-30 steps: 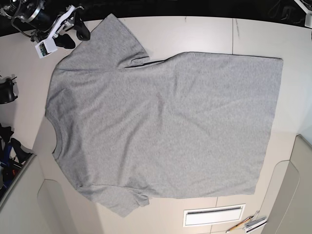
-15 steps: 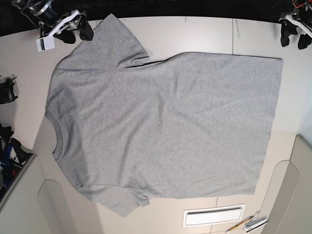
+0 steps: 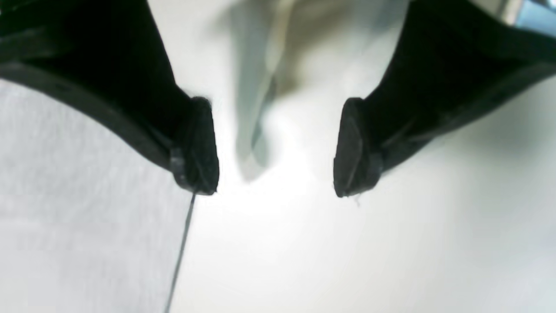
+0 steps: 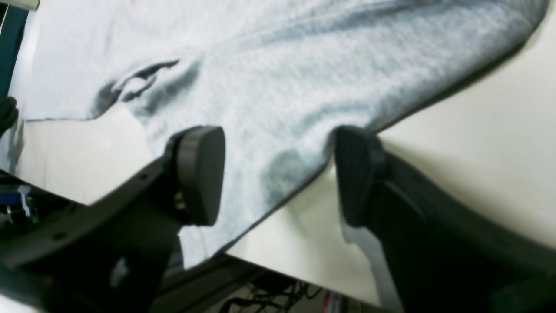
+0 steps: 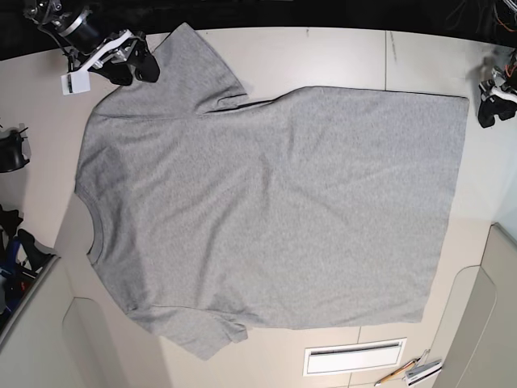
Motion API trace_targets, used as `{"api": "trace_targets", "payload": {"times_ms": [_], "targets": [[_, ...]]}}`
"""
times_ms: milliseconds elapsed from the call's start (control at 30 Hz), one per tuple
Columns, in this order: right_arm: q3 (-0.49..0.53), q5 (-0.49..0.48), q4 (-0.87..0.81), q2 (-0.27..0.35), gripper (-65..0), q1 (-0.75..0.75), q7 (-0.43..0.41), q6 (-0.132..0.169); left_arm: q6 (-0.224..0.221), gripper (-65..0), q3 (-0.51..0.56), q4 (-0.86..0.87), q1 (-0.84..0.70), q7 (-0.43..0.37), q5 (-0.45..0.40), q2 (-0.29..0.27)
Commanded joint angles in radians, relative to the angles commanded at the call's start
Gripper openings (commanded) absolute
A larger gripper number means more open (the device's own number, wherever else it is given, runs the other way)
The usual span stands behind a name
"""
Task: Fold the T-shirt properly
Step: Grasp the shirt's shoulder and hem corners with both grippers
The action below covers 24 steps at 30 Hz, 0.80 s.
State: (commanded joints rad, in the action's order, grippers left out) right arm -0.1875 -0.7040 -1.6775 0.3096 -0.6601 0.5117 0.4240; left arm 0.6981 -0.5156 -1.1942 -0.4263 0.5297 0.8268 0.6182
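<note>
The heather-grey T-shirt (image 5: 266, 202) lies flat on the table with its plain side up, neck at the left and hem at the right. My right gripper (image 5: 134, 73) is open at the top-left sleeve. In the right wrist view the gripper (image 4: 278, 174) straddles the sleeve's edge (image 4: 278, 87), with one pad (image 4: 200, 174) over the cloth. My left gripper (image 5: 487, 109) is open just off the hem's top-right corner. In the left wrist view the gripper (image 3: 273, 152) hangs over bare table, with the shirt's edge (image 3: 65, 217) under the left finger.
A white slotted plate (image 5: 354, 356) and some pens (image 5: 412, 372) lie near the front edge. Black gear (image 5: 12, 149) stands at the left side. A white tag (image 5: 77, 82) hangs from the right arm. A seam (image 5: 385, 61) crosses the table.
My left gripper has come down from the top-right corner of the view to the hem corner. My right gripper has shifted slightly right and down onto the sleeve's edge.
</note>
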Motion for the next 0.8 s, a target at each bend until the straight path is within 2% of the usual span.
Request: {"api": "trace_targets", "payload": {"times_ms": [100,200,267,400,600,800], "targets": [[0.000,-0.004,0.000,-0.003,-24.7,0.000,0.006,0.001,0.000,-19.6,0.058,0.040,0.024,0.031,0.000,0.000],[0.000,-0.004,0.000,-0.006,-24.7,0.000,0.014,0.009,0.000,-19.6,0.117,0.040,0.024,0.121,0.001,0.000],[0.000,-0.015,0.000,-0.008,-24.7,0.000,0.024,0.011,0.000,-19.7,0.124,0.037,0.019,0.210,0.021,0.000],[0.000,-0.014,-0.001,-0.008,-24.7,0.000,0.028,0.011,0.000,-19.7,0.124,-0.001,-0.020,0.282,0.076,0.009],[0.000,-0.015,-0.001,-0.008,-24.7,0.000,0.028,0.011,0.000,-19.7,0.124,-0.117,-0.093,0.291,0.082,0.014],[0.000,-0.026,-0.001,-0.008,-24.7,0.001,0.027,0.011,0.000,-19.7,0.124,-0.124,-0.094,0.290,0.085,0.013]]}}
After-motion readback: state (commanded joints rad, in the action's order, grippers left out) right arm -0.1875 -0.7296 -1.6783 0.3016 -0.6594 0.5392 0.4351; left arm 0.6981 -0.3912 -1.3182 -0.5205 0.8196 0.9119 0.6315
